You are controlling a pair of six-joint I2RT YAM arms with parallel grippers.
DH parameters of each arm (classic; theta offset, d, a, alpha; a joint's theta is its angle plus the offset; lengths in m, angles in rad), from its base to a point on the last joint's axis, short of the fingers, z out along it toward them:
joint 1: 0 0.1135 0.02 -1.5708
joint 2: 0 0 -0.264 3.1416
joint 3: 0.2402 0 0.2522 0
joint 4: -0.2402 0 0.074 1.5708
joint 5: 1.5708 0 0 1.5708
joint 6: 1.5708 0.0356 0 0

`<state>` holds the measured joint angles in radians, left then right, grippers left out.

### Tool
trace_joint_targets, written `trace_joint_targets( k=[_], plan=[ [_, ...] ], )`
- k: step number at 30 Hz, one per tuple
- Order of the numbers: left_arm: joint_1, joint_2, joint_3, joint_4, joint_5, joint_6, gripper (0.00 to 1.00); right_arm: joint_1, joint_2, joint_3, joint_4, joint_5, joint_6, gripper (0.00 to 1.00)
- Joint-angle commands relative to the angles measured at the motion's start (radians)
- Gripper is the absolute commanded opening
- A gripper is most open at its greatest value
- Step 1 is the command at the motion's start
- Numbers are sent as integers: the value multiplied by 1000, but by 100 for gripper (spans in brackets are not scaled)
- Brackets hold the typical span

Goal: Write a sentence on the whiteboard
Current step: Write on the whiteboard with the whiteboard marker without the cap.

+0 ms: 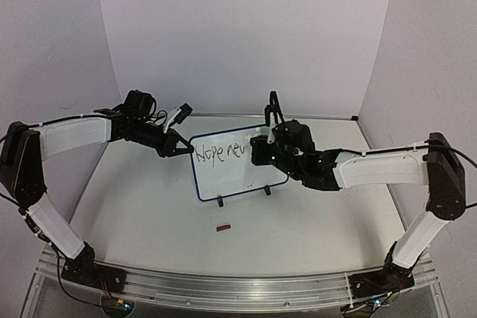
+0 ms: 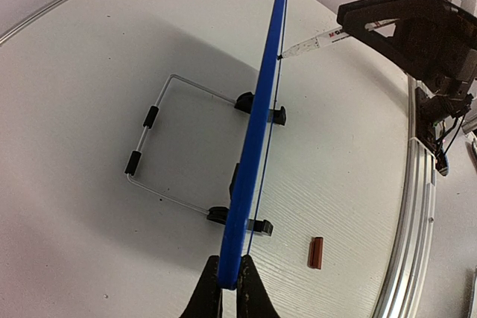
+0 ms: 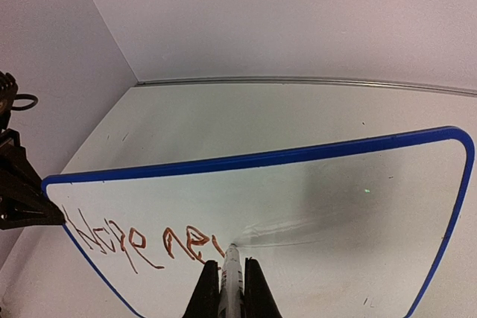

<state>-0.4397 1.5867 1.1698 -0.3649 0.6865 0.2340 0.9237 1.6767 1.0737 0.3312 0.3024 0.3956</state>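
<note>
The whiteboard stands upright on its two black feet at the table's middle, with a blue frame. The sentence reads "Hope nev" in one line; in the right wrist view the letters are red-brown. My left gripper is shut on the board's left frame edge, seen edge-on between its fingers. My right gripper is shut on a white marker, whose tip touches the board just right of the last letter. The marker also shows in the left wrist view.
A small brown marker cap lies on the table in front of the board, also in the left wrist view. A wire stand props the board from behind. A metal rail runs along the near edge. Walls enclose the back and sides.
</note>
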Motion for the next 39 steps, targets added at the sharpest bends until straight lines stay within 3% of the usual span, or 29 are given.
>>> trace_joint_targets(
  k=[1, 15, 39],
  plan=[
    [-7, 14, -1, -4, -65, 41, 0, -9, -49, 29, 61, 44, -13, 0],
    [-6, 16, -1, -4, -65, 39, 0, -8, -143, -58, 37, 7, 29, 0],
    [-7, 17, -1, -6, -68, 41, 0, -33, -22, -5, 41, -39, 50, 0]
  ],
)
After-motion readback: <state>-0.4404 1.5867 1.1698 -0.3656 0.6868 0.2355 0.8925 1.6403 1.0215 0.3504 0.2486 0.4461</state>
